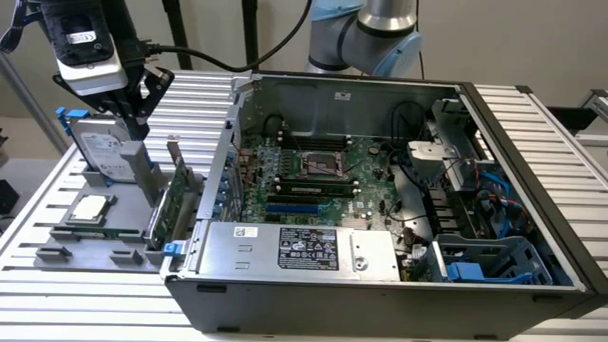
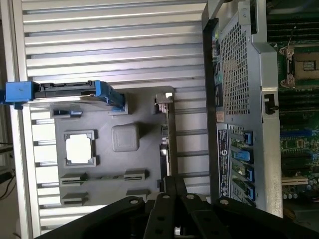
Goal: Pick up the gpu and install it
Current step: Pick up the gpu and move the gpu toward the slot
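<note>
As far as I can tell, the gripper (image 1: 141, 132) has its jaws pressed together with nothing between them. It hangs above the gray tray (image 1: 57, 255), which sits toward the bench's (image 1: 95, 310) edge on the exterior view's left. The gpu (image 2: 167, 134) stands on edge in a slot along the tray's edge nearest the PC case (image 1: 380, 299), near the fingertips; can't tell if they touch. Further across the tray there's the CPU chip (image 1: 88, 208) lying flat and the hard drive (image 1: 102, 153) upright in its blue frame. The power supply (image 1: 238, 249) in the case has a black-and-white label (image 1: 309, 249), print too small to read, same for the drive's sticker.
</note>
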Robot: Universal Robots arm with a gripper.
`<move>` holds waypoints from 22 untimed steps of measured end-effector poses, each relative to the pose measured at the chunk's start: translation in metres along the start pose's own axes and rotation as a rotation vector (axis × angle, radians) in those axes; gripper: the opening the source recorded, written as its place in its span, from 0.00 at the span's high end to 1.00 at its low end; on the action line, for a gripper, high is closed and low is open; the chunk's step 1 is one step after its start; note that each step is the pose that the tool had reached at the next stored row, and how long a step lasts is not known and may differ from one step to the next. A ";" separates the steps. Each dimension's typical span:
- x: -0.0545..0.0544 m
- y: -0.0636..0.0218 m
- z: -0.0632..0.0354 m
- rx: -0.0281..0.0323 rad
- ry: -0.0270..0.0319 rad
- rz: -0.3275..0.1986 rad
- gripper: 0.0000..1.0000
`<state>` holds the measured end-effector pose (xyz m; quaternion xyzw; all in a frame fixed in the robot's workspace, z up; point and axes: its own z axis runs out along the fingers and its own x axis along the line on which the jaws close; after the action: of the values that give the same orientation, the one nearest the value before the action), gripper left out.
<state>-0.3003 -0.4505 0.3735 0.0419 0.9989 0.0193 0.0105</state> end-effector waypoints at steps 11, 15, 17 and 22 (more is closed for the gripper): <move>0.000 -0.0001 0.0009 0.0005 -0.0001 0.000 0.00; 0.000 -0.0003 0.0081 0.0008 0.0000 0.000 0.00; 0.000 -0.0005 0.0118 0.0007 -0.0001 0.000 0.00; 0.001 -0.0009 0.0208 0.0008 0.0000 0.000 0.00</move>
<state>-0.3005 -0.4505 0.3526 0.0419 0.9989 0.0189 0.0105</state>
